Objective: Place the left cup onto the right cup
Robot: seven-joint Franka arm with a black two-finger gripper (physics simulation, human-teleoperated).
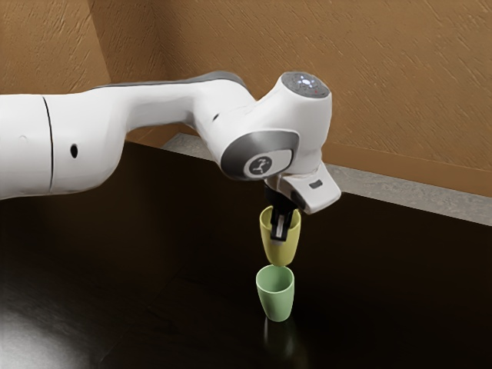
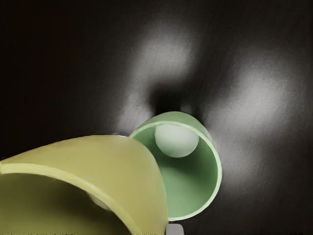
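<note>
The black two-finger gripper (image 1: 282, 223) pinches the rim of a yellow-green plastic cup (image 1: 278, 247), holding it upright in the air. Its base hangs directly over the mouth of a pale green plastic cup (image 1: 275, 294). That cup stands on the dark glossy table (image 1: 115, 269), toward the near edge. Whether the cups touch is unclear. In the wrist view, the yellow-green cup (image 2: 98, 166) overlaps the green cup's (image 2: 195, 181) rim.

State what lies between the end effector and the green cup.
The yellow cup: the end effector grips its rim, and it hangs just above the green cup, as the exterior view shows.
</note>
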